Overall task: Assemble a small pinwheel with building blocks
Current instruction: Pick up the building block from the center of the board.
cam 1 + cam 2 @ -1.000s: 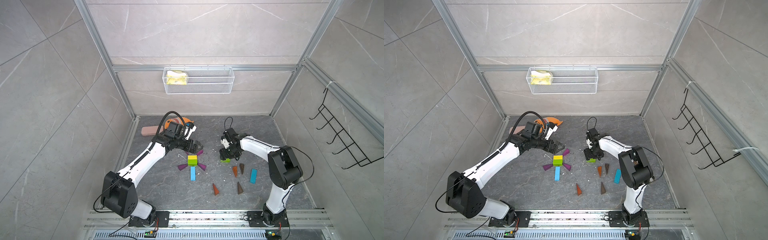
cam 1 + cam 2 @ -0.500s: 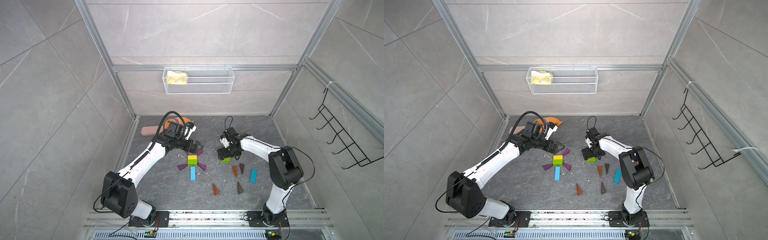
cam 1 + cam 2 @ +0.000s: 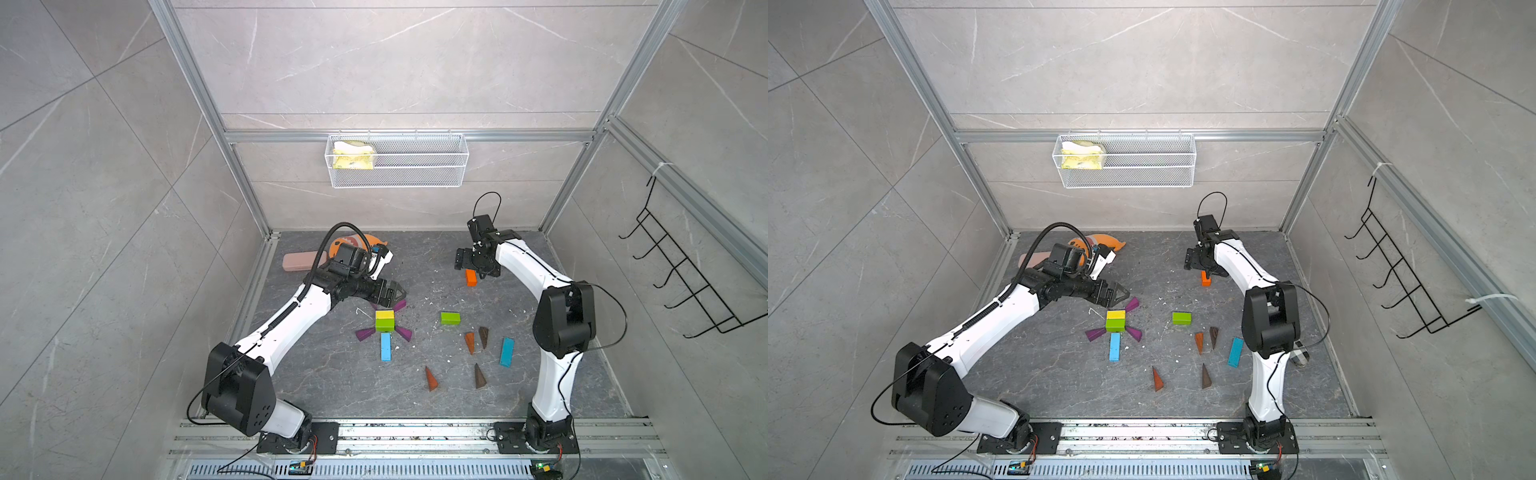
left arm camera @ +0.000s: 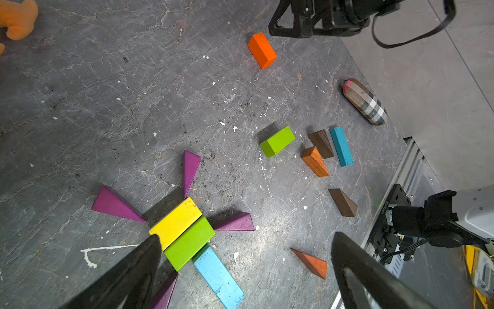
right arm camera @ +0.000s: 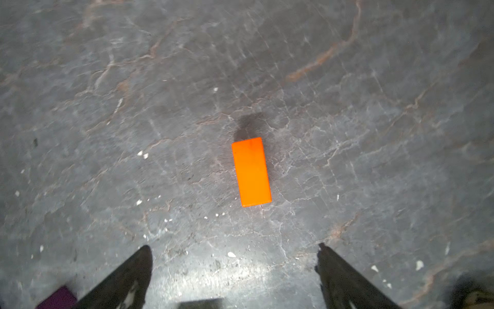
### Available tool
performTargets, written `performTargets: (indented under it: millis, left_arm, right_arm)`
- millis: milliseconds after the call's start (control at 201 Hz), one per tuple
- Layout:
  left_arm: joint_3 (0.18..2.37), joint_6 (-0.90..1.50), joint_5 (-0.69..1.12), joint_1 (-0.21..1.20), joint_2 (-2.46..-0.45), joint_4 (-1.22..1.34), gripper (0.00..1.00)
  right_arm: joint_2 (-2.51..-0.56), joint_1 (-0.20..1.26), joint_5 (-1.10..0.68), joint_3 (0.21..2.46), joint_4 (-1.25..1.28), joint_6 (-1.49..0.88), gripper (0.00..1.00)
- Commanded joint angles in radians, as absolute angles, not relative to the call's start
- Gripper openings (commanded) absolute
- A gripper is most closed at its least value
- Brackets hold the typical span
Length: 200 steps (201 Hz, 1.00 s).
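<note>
Two claws stand spread wide and empty. My left gripper (image 3: 397,293) hovers near the yellow brick (image 3: 385,314), which sits against a green brick (image 3: 384,325) ringed by purple wedges (image 3: 364,333). Farther right, the orange brick (image 5: 251,171) lies flat on the tabletop (image 5: 107,107), just ahead of my right gripper (image 5: 233,247) and clear of its fingers.

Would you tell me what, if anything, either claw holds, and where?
Nothing is held: left claw and right claw both stand open; the orange brick lies free.
</note>
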<state>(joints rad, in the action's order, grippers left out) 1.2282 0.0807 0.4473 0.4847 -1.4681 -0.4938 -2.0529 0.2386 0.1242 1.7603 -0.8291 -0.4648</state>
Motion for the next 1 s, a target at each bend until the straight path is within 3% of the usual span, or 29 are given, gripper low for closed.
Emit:
performTargets:
  millis: [0, 304, 578, 652, 737, 991]
  left_arm:
    - [1.25, 0.055, 0.47, 0.488, -1.463, -0.505, 1.0]
    - [1.252, 0.057, 0.476, 0.489, -1.471, -0.505, 1.0]
    - [1.257, 0.054, 0.475, 0.487, -1.485, -0.509, 1.0]
    - [1.257, 0.051, 0.473, 0.488, -1.486, -0.512, 1.0]
    - [1.259, 0.047, 0.466, 0.488, -1.489, -0.515, 1.0]
    - [1.262, 0.045, 0.462, 0.487, -1.499, -0.52, 1.0]
  right_arm:
    - [-2.124, 0.256, 0.085, 1.802, -0.871, -0.637, 0.97]
    - [-2.281, 0.256, 0.205, 1.966, -0.926, -0.607, 0.95]
    - [-2.31, 0.241, 0.239, 1.972, -0.882, -0.528, 0.89]
    - [-2.332, 0.233, 0.212, 1.998, -0.881, -0.491, 0.82]
    - [-2.342, 0.227, 0.194, 2.0, -0.871, -0.462, 0.64]
    - [-2.343, 0.216, 0.168, 1.96, -0.848, -0.409, 0.63]
